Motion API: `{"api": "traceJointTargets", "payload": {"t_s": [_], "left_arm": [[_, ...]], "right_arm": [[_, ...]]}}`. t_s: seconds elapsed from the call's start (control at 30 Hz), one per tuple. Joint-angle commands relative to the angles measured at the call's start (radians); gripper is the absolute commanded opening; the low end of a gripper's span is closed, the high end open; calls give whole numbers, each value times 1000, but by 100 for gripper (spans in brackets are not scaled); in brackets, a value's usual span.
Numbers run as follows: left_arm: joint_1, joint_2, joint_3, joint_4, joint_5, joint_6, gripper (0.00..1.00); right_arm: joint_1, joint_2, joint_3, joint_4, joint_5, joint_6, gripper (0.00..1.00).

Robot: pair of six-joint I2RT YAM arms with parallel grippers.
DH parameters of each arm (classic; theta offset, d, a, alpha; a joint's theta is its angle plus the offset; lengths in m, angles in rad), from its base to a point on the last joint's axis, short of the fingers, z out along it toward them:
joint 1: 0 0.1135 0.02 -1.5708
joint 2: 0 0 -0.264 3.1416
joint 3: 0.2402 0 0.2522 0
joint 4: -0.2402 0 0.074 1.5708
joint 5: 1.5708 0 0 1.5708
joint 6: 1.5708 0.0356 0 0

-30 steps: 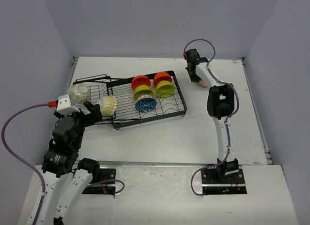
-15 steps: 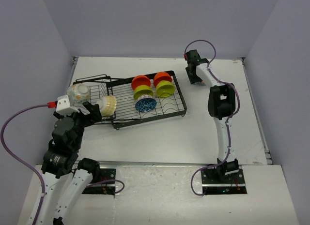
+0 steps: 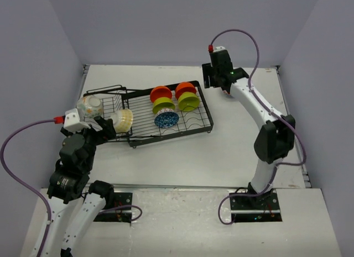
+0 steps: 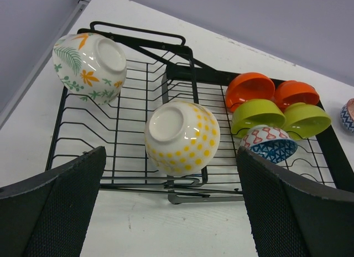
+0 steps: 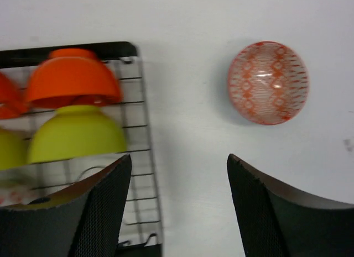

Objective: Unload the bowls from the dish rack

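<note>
Readiness explains the left gripper [image 3: 105, 128]. It hangs at the near-left end of the dish rack [image 3: 202, 126] with its jaws spread to the full and nothing between them. It is aimed at the yellow-dotted bowl [image 4: 182, 138], which lies tipped on its side on the wires with its foot toward the wrist camera. That looks the likeliest pick on this side.

Farther left, the leaf-patterned bowl [image 4: 89, 61] leans tilted against the rim of the basket end. Toward the right end the blue-and-white bowl [image 4: 268, 143] comes nearest, then two lime green bowls [image 4: 258, 114], then two orange bowls [image 4: 250, 90]. All of these are propped on edge on the wires, as draining dishes are stacked. That makes seven bowls in the rack, so most of the unloading is not yet done.

At the rack's far right corner the right gripper [image 5: 178, 179] hovers with its jaws well apart, holding nothing. The red-patterned bowl [image 5: 268, 82] sits upright on the table [image 3: 166, 168] just beyond that corner, clear of the gripper. I judge it to be the first one unloaded.

The table is plain white and matte. Pale lilac-grey walls [image 3: 177, 25] close it in on the left, far and right sides.
</note>
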Motion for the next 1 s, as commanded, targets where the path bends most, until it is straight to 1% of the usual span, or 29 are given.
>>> {"api": "traceJointTargets", "payload": {"t_s": [0.0, 0.03, 0.07, 0.1, 0.13, 0.17, 0.2, 0.23, 0.27, 0.33, 0.37, 0.43, 0.47, 0.5, 0.63, 0.7, 0.73, 0.97], "left_arm": [[-3, 2, 3, 24, -27, 2, 100], [-3, 2, 1, 22, -29, 2, 100], [-3, 2, 3, 22, -33, 2, 100], [-3, 2, 1, 24, -35, 0, 100], [-3, 7, 1, 22, -38, -1, 100], [-3, 10, 1, 21, -39, -3, 100], [-3, 12, 3, 20, -42, -4, 100], [-3, 16, 3, 19, -44, -6, 100], [-3, 18, 3, 17, -47, -6, 100], [-3, 19, 3, 14, -50, -9, 100], [-3, 19, 4, 13, -55, -10, 100], [-3, 13, 3, 13, -59, -12, 100], [-3, 10, 3, 13, -59, -12, 100], [-3, 7, 3, 11, -61, -12, 100], [-3, 7, 3, 14, -59, -12, 100], [-3, 7, 4, 14, -58, -11, 100], [-3, 5, 3, 14, -56, -11, 100], [-3, -8, 1, 17, -50, -9, 100]], "right_arm": [[88, -231, -217, 208, -121, 233, 71], [101, -276, -284, 323, -142, 311, 72], [114, -322, -432, 385, -195, 476, 73], [119, -365, -512, 464, -235, 558, 73], [122, -438, -601, 643, -277, 650, 74], [133, -466, -760, 742, -306, 826, 75], [139, -481, -825, 840, -355, 902, 75], [147, -492, -881, 987, -368, 976, 75], [173, -486, -957, 1046, -369, 1087, 75], [205, -469, -993, 1138, -343, 1162, 75], [243, -453, -1002, 1148, -327, 1212, 76], [280, -439, -1027, 1158, -261, 1283, 76], [318, -427, -1042, 1172, -235, 1359, 76], [337, -419, -1055, 1198, -209, 1392, 76], [444, -379, -1064, 1181, -66, 1571, 75], [472, -344, -1058, 1194, -38, 1613, 74], [498, -333, -1044, 1195, 1, 1643, 74], [559, -253, -952, 1059, 149, 1788, 69]]}}
